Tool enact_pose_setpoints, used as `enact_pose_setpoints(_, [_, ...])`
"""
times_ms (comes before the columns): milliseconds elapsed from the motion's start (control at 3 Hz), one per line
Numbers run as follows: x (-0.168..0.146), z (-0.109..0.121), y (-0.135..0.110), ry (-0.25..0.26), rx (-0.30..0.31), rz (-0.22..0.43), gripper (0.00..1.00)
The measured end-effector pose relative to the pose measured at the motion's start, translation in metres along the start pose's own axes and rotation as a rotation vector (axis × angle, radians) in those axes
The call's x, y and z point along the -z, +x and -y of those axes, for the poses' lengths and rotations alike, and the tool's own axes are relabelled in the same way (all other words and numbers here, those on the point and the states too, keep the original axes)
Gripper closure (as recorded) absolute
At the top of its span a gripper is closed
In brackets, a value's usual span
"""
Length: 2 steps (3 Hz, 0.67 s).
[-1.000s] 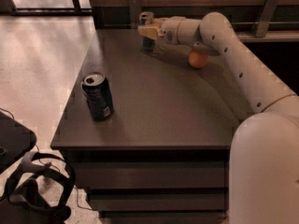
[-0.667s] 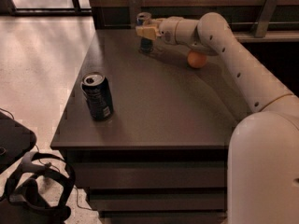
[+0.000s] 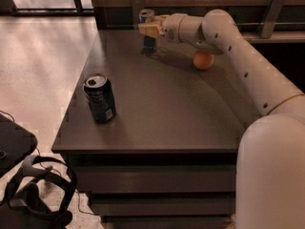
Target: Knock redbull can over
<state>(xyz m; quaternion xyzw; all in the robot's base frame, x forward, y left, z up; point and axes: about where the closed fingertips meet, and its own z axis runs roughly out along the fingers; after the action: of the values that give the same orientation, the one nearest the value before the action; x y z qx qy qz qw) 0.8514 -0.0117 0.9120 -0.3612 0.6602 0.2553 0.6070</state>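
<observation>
The redbull can (image 3: 148,44) is slim, blue and silver, and stands upright at the far edge of the dark table (image 3: 171,109). Its silver top shows above my gripper. My gripper (image 3: 150,29) is at the can's upper half, right against it, with the white arm reaching in from the right. The gripper covers the can's middle.
A wider dark can (image 3: 99,98) with a white label patch stands near the table's front left. An orange ball (image 3: 203,59) lies behind my forearm at the back. A wall and metal posts run just behind the table. Black gear (image 3: 33,194) lies on the floor at the left.
My gripper has shifted slightly left at the redbull can. The can still stands upright.
</observation>
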Motion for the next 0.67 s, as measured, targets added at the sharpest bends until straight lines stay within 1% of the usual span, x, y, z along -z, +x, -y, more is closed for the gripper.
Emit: enact_pose_setpoints(667, [0.02, -0.006, -0.051, 0.042, 0.118, 0.006, 1.0])
